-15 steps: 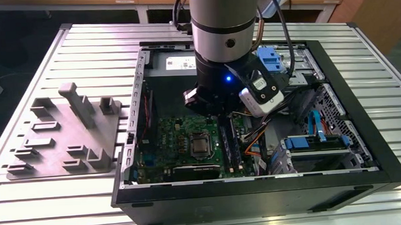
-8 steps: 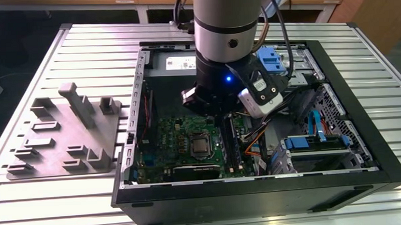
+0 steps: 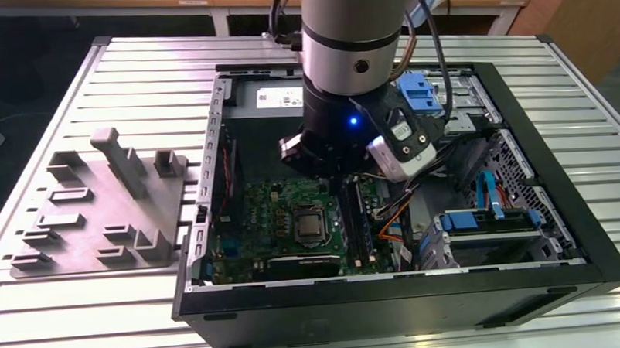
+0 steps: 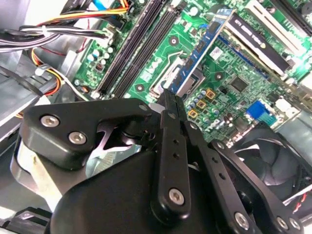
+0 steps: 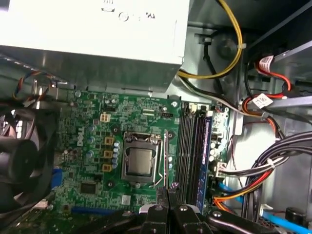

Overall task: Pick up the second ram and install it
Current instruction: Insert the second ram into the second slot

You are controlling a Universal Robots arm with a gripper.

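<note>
**Two risks: missed slot, bent ram**

One pincer, clenched on the ram. In the second wrist view the stick juts out past the fingertips, so only a small part of it is pinched. In the exterior view the ram hangs at frame centre inside the case, over the motherboard, just beside the CPU socket. Not seated, by my read. The tray sits on the worktop at the exterior view's left, well apart.

Risks, as judgement:
- **Missed slot:** if the ram is off-line with the slots, it lands on a rail edge or the socket and flexes.
- **Half-seated:** tilt in the pinch would seat one end only.
- **Knocked stick:** a blue stick stands in the slot nearest the cables and could get knocked.
- **Snag:** those cables could catch the pincer.
</note>
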